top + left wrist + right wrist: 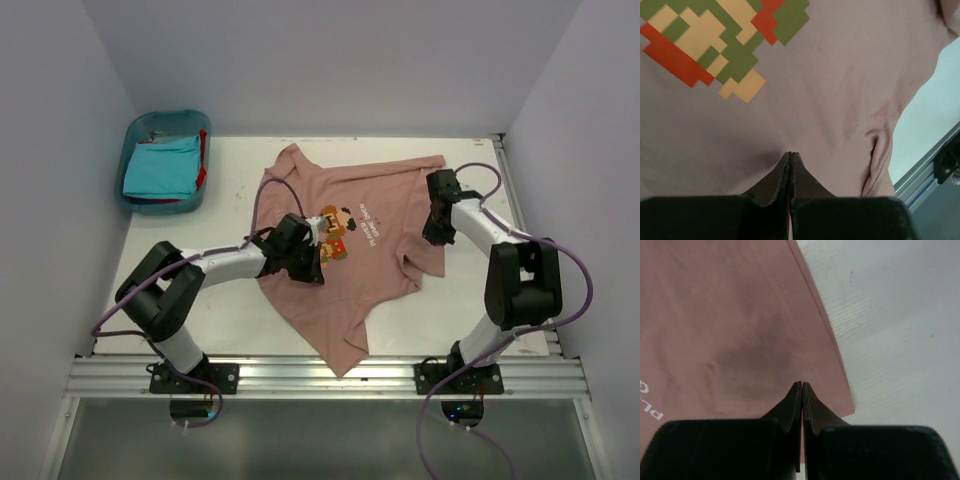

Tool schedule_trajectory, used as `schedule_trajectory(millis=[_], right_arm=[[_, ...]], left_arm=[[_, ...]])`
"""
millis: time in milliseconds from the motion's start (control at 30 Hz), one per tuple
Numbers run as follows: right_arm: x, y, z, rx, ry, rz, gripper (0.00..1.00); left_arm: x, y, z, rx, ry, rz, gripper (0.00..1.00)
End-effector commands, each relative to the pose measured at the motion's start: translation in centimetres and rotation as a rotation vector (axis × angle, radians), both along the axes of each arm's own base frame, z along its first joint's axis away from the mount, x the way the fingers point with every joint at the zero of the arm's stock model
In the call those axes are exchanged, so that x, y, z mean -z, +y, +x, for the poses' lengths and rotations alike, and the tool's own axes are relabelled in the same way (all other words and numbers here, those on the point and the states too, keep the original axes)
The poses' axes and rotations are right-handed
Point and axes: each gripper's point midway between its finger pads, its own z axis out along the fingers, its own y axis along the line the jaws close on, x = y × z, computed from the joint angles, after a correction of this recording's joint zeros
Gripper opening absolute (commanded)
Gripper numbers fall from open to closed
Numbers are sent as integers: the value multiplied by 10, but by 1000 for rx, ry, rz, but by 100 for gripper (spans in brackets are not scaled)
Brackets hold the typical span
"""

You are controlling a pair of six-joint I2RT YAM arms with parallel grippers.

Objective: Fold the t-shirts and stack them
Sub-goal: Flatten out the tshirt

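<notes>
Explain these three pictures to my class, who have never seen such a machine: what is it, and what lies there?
Two robot arms are bolted at the near edge of a table, each ending in a two-finger gripper. The wide picture looks down from above; the other two come from wrist cameras. A pink t-shirt lies spread out, print up. The left gripper is by the print, the right gripper near one edge. Both are shut at the cloth; whether any is pinched is unclear. A blue bin, far left, holds a folded turquoise shirt over something red.
</notes>
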Motion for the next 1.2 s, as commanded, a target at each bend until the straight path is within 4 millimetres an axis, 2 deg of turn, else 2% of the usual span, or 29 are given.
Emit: schedule_trajectory(millis=[0,67,333,500,633,700,867,1033,1167], right_arm=[[12,4,-9,-11,51,7,0],[19,1,-12,-9,78,-11,0],[42,-4,-22,4,161,-46,0],[55,-21,-44,68,241,-131,0],[55,-50,-75,150,344,-301,0],[55,-55,-82,176,372,-324,0],[49,-67,-89,213,405,-403,0],[50,-70,-89,242,424,-416,1],[57,-70,-90,250,456,-407,1]], left_arm=[[10,4,-11,-16,34,58,0],[24,8,-17,-10,66,112,0],[54,35,-33,-48,126,248,0],[67,52,-50,-66,174,294,0],[62,64,-59,-79,185,320,0],[59,71,-63,-87,187,341,0],[41,86,-64,-104,147,377,0],[25,99,-61,-140,112,381,0],[25,112,-60,-164,110,395,0]])
